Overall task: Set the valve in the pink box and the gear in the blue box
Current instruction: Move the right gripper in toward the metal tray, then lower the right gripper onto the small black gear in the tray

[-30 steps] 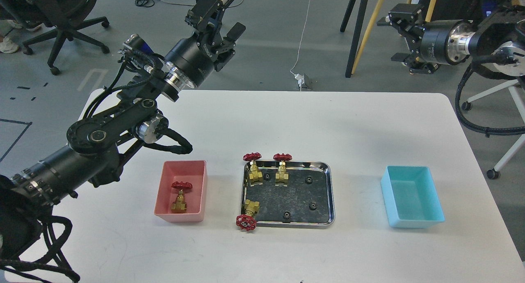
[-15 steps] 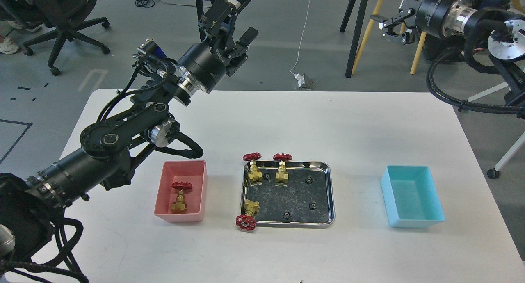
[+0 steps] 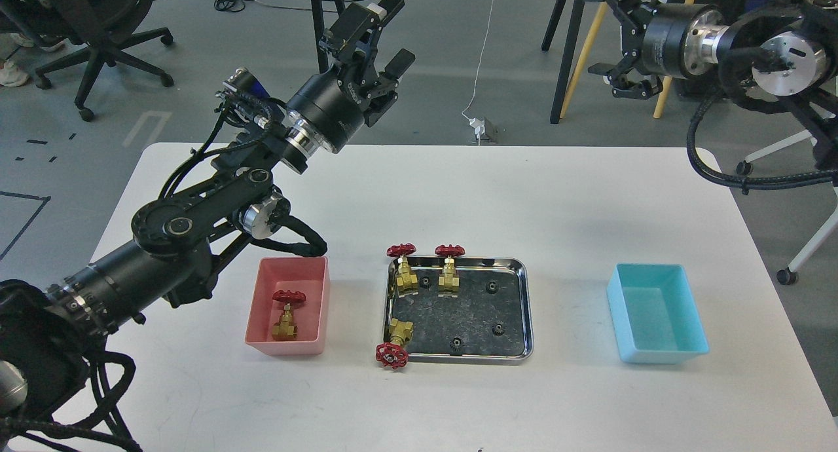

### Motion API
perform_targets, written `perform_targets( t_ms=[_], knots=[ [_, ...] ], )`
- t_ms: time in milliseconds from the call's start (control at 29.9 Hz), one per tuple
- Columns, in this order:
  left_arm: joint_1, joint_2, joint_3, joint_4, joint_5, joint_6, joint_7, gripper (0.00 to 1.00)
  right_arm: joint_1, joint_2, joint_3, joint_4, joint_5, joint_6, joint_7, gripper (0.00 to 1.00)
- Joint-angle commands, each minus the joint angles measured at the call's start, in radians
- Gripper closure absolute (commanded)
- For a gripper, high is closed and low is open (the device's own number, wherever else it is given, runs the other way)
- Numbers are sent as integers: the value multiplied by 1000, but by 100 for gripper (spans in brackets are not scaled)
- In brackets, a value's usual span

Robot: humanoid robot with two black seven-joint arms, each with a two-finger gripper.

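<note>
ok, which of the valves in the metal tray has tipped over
The valve at the tray's near-left corner lies on its side, red wheel over the rim. The two at the back lie on their sides too.

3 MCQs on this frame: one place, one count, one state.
1. Where does the valve in a bin lie? A pink box B blue box C bare table
2. Gears in the steel tray? A one B two C four
3. The left pincer is: A open, empty B shut on a valve C shut on a gear

A: one valve lies inside the pink box; the blue box holds nothing.
C: four black gears, such as this one, lie in the steel tray.
A: the left pincer is raised, fingers apart, nothing between.
</note>
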Motion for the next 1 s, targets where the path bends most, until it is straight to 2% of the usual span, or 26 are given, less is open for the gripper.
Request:
perform_targets(
  t_ms=[0,234,568,701,969],
  knots=[
    [1,1,-1,0,0,0,0,5,106,-49,-173,124,-58,-1,0,1],
    [12,8,-3,-1,0,1,0,5,254,-95,-502,405,-295,-1,0,1],
    [18,1,-4,-3,0,1,0,5,258,-103,-645,662,-557,1,-1,1],
    [18,-4,-4,-1,0,1,0,5,263,-42,-648,686,-592,9,-1,1],
    [19,-2,-4,-1,0,3,0,5,283,173,-727,686,-637,13,-3,1]
  ],
)
